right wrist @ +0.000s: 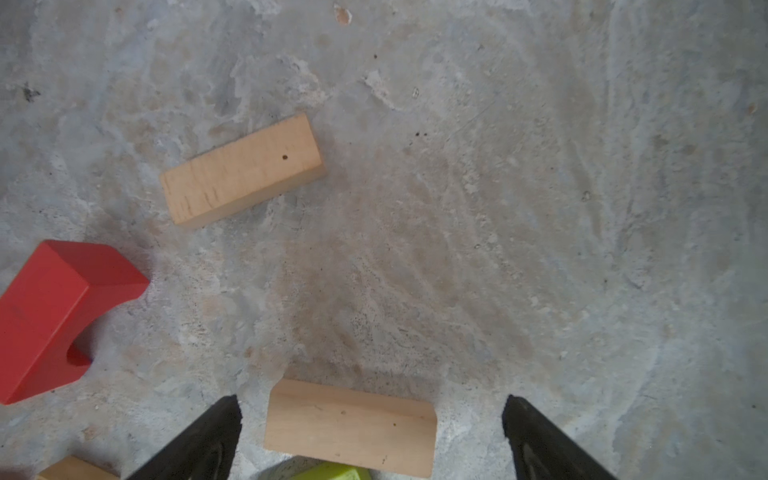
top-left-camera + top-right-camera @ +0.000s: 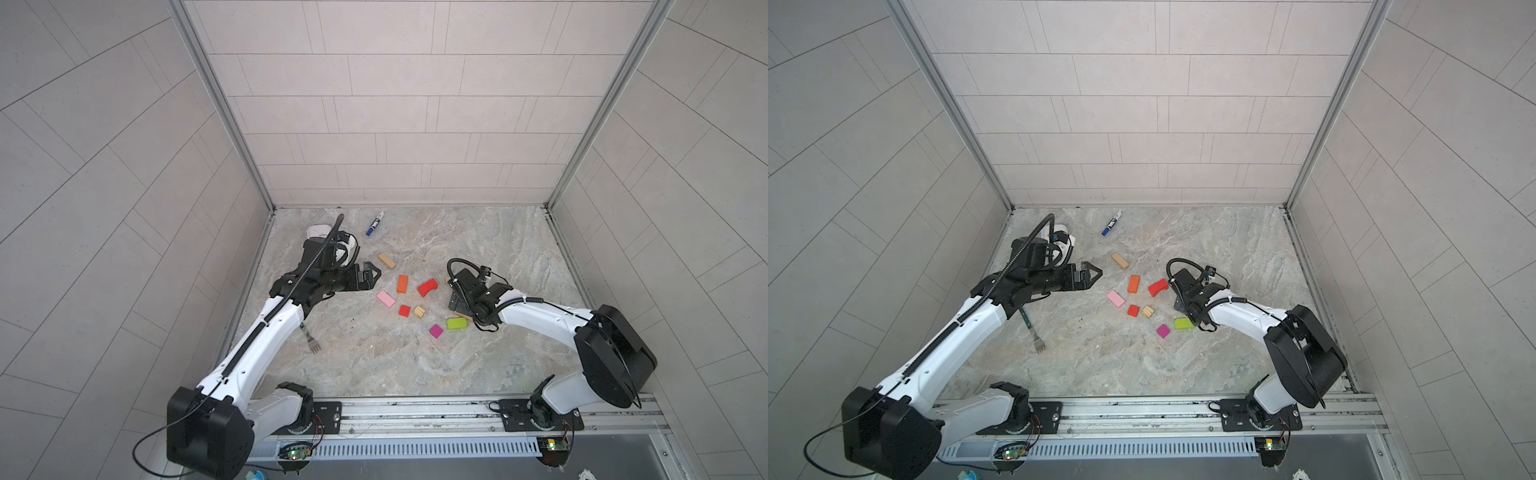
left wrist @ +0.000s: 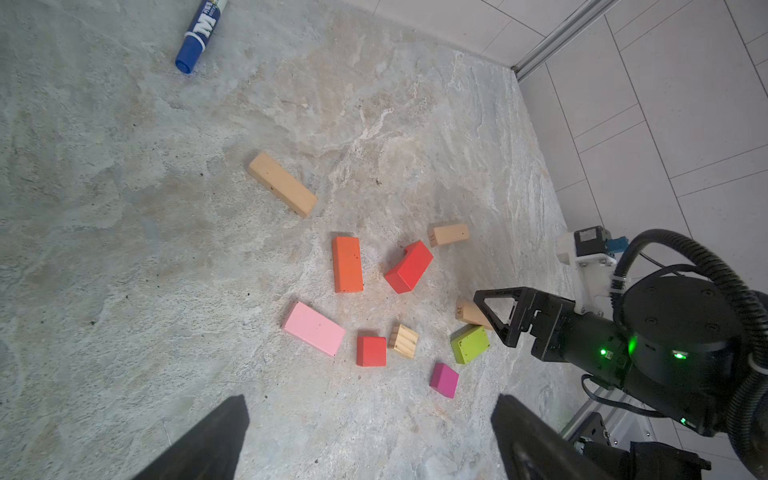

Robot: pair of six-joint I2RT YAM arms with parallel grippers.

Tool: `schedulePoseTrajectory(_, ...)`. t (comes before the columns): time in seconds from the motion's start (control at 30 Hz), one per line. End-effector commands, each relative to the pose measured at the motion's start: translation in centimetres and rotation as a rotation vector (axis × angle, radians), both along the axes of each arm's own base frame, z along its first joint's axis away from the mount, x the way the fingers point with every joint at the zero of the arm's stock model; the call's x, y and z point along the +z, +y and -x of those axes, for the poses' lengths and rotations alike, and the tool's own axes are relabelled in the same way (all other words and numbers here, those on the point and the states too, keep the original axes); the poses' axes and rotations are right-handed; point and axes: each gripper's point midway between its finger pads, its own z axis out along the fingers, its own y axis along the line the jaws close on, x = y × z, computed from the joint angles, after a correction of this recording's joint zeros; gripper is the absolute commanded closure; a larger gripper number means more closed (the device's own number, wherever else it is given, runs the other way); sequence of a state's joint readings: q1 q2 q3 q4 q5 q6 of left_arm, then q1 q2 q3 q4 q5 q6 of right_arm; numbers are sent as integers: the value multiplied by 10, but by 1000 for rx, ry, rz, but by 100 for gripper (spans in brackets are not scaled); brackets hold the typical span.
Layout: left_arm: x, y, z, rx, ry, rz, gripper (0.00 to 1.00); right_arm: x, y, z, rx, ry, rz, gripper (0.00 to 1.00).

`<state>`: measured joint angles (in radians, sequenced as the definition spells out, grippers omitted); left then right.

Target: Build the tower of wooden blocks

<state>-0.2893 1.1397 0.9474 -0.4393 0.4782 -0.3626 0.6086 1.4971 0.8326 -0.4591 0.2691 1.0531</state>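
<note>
1. Marble tabletop (image 2: 374,365): wood blocks (image 2: 404,311) lie scattered flat, nothing stacked yet.
2. Right gripper (image 1: 370,401): jaws wide and empty. Tan bar (image 1: 351,426) sits between them, long axis running jaw to jaw.
3. Left gripper (image 3: 370,399): wide, empty, farther from that bar.

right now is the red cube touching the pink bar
No, the left wrist view shows a clear gap between the red cube and the pink bar.

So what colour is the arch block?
The arch block is red, clearest in the right wrist view.
</note>
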Motion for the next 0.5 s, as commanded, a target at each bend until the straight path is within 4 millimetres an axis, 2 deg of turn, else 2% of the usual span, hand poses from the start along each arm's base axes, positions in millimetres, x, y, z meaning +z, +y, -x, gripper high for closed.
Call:
schedulePoseTrajectory(0.0,7,-1,2,-5,-27,5,1,-5,2,3,-60,-7,-38,1)
schedulePoseTrajectory(0.47,7,-1,2,-6,-31,5,1,-29,10,9,-72,22,-44,7)
